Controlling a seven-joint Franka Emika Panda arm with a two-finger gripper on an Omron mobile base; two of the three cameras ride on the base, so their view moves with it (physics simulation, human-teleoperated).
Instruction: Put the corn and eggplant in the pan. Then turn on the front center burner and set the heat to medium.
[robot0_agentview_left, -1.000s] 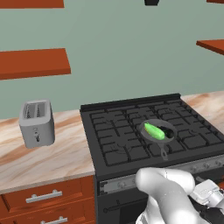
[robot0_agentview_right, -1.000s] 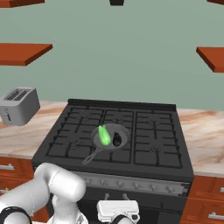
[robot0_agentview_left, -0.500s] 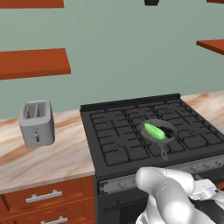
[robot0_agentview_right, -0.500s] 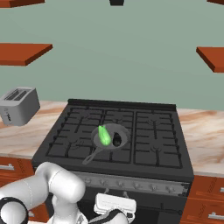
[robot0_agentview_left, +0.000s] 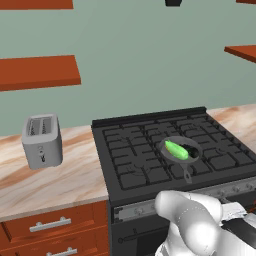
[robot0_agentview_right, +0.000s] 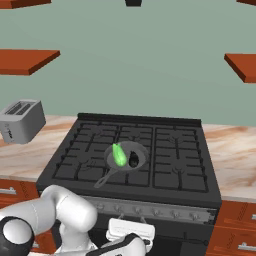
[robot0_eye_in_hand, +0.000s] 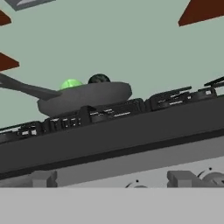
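The smooth oval corn (robot0_agentview_right: 119, 154) and the rounded black eggplant (robot0_agentview_right: 133, 160) are seen inside the round dark-grey metal pan (robot0_agentview_right: 126, 157) on the front center burner (robot0_agentview_right: 125, 170), handle toward 7 o'clock. The gripper (robot0_agentview_right: 131, 231) is held low before the knob panel; its finger spacing cannot be told.

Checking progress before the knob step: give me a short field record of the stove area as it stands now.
pan: on the stove grate, handle toward the front
corn: in the pan
eggplant: in the pan, beside the corn
knob row: along the stove's front panel
toaster: on the counter left of the stove
gripper: low, before the stove front; jaws hidden
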